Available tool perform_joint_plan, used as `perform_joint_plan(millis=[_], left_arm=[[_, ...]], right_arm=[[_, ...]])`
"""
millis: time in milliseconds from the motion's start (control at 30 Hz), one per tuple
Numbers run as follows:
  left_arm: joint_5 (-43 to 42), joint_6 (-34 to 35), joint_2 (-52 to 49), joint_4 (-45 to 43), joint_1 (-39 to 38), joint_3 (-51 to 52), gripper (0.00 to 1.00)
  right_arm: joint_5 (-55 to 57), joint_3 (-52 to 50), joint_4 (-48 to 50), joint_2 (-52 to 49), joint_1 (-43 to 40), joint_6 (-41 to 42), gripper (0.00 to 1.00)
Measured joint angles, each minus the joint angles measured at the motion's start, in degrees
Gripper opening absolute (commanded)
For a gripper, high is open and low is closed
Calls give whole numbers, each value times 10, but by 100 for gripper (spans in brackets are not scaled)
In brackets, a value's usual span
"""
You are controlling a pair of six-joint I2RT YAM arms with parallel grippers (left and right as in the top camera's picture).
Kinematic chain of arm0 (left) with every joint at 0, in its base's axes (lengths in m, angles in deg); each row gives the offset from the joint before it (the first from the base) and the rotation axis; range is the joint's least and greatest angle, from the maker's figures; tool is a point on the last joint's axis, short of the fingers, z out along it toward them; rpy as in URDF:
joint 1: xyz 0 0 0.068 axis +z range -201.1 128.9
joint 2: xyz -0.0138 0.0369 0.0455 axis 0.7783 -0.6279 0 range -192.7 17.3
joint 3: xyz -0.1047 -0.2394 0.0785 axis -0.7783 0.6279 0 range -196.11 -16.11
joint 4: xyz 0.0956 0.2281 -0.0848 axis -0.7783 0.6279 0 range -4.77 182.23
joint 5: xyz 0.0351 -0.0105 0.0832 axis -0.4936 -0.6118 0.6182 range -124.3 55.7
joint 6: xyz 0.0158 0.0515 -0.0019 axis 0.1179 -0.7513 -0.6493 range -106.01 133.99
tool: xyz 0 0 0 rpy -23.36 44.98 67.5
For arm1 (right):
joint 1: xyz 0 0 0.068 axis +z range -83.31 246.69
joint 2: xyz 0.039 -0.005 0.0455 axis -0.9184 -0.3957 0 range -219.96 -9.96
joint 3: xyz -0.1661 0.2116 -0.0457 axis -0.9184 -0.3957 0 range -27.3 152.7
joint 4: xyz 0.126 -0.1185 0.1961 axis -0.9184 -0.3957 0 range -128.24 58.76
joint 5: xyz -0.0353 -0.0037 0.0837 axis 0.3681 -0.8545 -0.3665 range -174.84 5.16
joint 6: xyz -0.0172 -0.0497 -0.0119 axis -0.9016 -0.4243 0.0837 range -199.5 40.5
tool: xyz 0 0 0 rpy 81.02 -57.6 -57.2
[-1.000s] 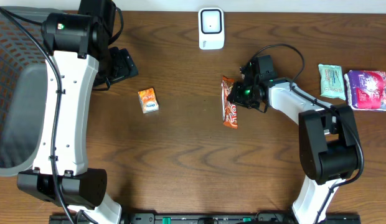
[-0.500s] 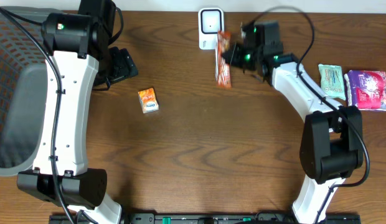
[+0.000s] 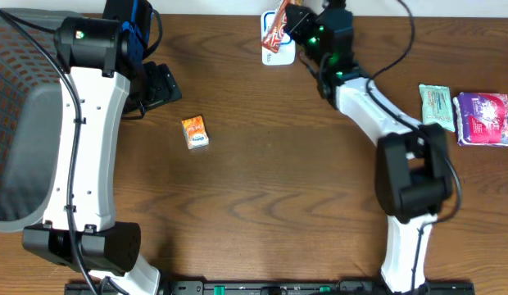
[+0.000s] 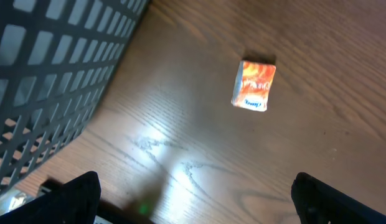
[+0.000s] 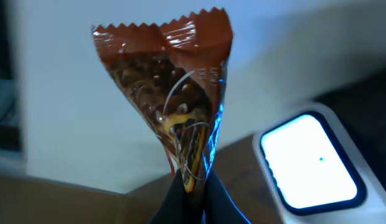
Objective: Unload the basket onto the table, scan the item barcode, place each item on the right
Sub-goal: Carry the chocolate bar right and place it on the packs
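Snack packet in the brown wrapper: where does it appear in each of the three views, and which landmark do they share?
Overhead: top centre, the snack packet over the white scanner.
Left wrist: not in it.
Right wrist: centre, upright, its lower end pinched by the right gripper.
Shared landmark: the white scanner, lower right in the right wrist view; the left wrist view lacks it.

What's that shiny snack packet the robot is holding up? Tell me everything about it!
The snack packet is a long, shiny plastic wrapper, brown and orange-red, with a zigzag crimped end pointing up in the wrist view. The right tool pinches its lower end, holding it in the air. From above it overlaps the white scanner. Nothing else seems to touch it.
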Motion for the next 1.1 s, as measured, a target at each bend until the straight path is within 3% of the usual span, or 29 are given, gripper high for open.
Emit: perform_joint_plan(millis=[167, 333, 500, 600, 700, 900, 1100], left_arm=[[0, 0, 0, 0, 0, 0, 98], [0, 0, 0, 0, 0, 0, 98], [0, 0, 0, 0, 0, 0, 98], [0, 0, 0, 0, 0, 0, 98], [0, 0, 0, 0, 0, 0, 98], [0, 0, 0, 0, 0, 0, 98], [0, 0, 0, 0, 0, 0, 98]], right_arm=[[12, 90, -72, -92, 0, 19, 1], [18, 194, -181, -95, -3, -39, 1], [16, 317, -410, -83, -42, -114, 1], [25, 376, -553, -66, -107, -177, 1], [29, 398, -661, -53, -166, -245, 1], [55, 393, -836, -49, -302, -466, 1], [122, 342, -851, -49, -334, -528, 1]])
